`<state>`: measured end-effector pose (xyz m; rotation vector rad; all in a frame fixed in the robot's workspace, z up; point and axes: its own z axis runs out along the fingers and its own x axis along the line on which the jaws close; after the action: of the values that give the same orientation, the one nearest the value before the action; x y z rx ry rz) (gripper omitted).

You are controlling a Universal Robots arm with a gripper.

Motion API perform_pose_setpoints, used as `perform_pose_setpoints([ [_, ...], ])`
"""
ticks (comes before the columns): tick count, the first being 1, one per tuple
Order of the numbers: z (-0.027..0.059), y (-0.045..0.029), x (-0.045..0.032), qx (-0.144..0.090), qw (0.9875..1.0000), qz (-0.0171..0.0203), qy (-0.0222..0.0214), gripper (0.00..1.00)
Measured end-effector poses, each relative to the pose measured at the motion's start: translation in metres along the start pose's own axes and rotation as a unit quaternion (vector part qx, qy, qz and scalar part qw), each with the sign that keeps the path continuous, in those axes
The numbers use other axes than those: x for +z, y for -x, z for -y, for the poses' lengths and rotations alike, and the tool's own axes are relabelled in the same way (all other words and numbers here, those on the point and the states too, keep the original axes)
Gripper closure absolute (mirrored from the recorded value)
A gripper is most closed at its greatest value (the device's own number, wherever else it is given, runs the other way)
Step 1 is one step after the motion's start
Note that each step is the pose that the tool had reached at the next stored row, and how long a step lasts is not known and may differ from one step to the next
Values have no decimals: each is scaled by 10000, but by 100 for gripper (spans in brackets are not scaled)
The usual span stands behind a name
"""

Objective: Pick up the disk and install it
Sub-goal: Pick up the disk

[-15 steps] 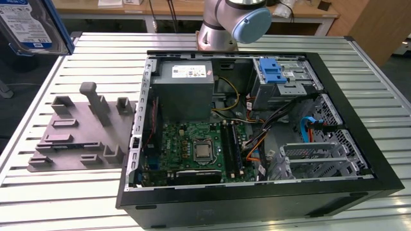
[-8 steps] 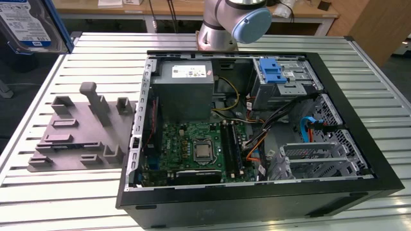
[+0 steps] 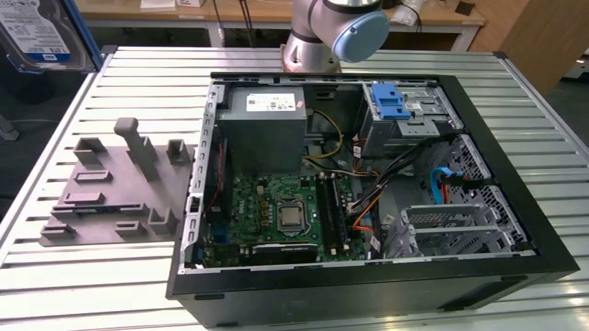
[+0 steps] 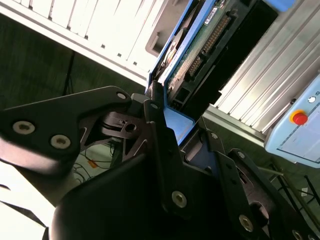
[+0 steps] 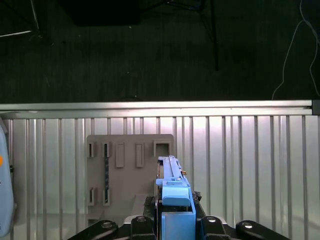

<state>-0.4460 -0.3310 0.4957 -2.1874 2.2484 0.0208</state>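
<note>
The gripper point(image 4: 182, 127) is holding the disk point(image 3: 37, 31) aloft, jaws clamped tight on its edges, out at ten o'clock from the open computer case point(image 3: 350, 289) on the desk point(image 3: 92, 289); pickup is looking done, while the install is calling for a carry across and a square line-up inside that case.

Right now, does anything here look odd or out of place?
Only the disk: it hangs in the air at the exterior view's left, clamped in the tool, not in the open computer case. Nothing looks spilled or broken.
</note>
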Motion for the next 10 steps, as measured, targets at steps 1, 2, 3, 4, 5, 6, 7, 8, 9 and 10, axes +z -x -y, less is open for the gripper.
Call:
perform_pose_setpoints([
  [1,0,0,-18,0,10000,0,0,64],
  [2,0,1,-37,0,10000,0,0,64],
  [3,0,1,-57,0,10000,0,0,64],
  [4,0,1,-77,0,10000,0,0,64],
  [5,-1,1,-94,0,10000,0,0,64],
  [6,-1,1,-104,0,10000,0,0,64],
  [7,-1,1,-112,0,10000,0,0,64],
  [8,-1,-2,-118,0,10000,0,-1,64],
  [9,-1,-7,-121,0,10000,0,-1,64],
  [10,-1,-12,-123,0,10000,0,0,64],
])
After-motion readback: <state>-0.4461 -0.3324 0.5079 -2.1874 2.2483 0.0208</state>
